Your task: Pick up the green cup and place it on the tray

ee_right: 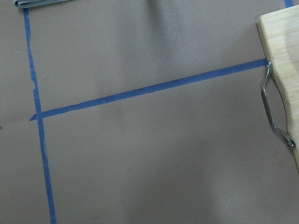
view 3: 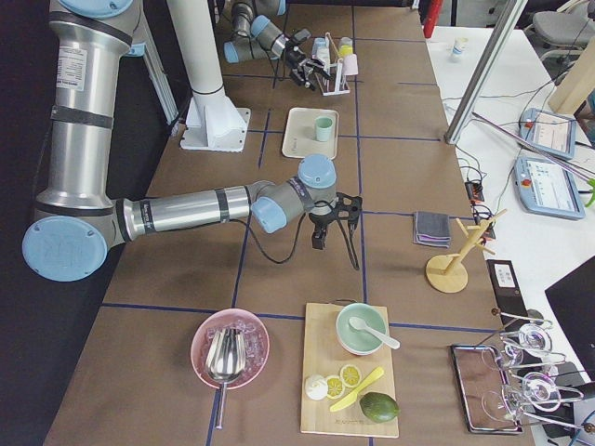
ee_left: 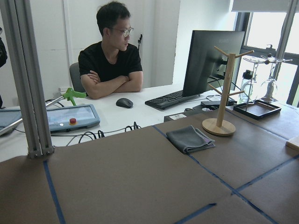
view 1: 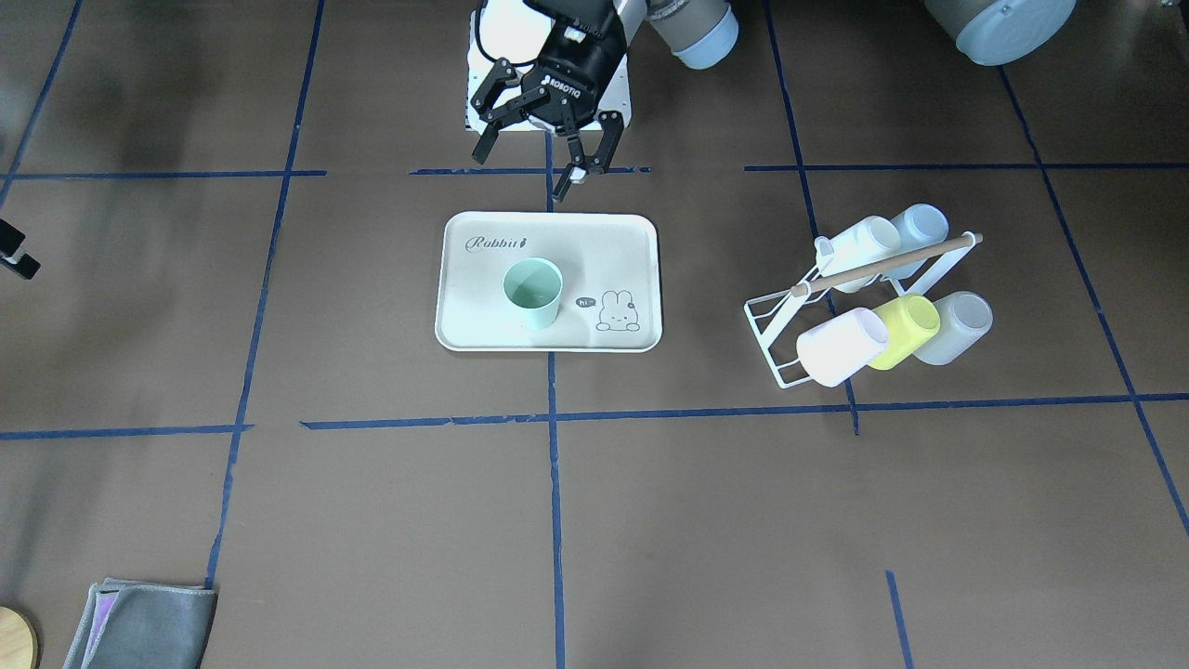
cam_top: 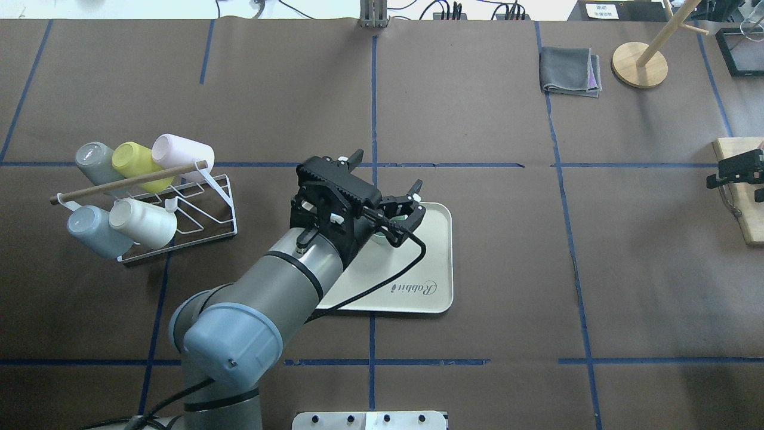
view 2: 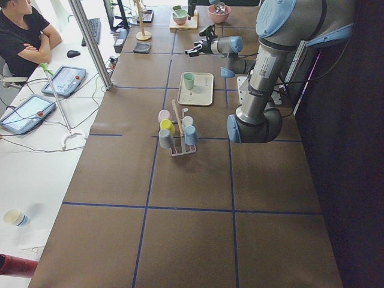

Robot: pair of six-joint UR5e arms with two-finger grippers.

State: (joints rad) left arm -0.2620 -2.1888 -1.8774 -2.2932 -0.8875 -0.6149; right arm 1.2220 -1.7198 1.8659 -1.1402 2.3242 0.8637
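The pale mint-green cup (view 1: 533, 293) stands upright on the cream "Rabbit" tray (view 1: 604, 246), left of the bunny drawing. My left gripper (view 1: 543, 153) is open and empty, raised above the table just off the tray's robot-side edge, apart from the cup. In the overhead view the left gripper (cam_top: 388, 173) and wrist cover most of the cup (cam_top: 380, 240); the tray (cam_top: 430, 263) shows beside them. My right gripper (cam_top: 737, 173) sits far off at the table's right edge, partly cut off, its fingers spread and empty.
A white wire rack (view 1: 864, 297) holds several cups on their sides, among them a yellow-green one (view 1: 906, 330) and a pale blue one (view 1: 920, 228). A folded grey cloth (cam_top: 570, 71), a wooden stand (cam_top: 638, 63) and a cutting board (cam_top: 743, 197) lie toward the right.
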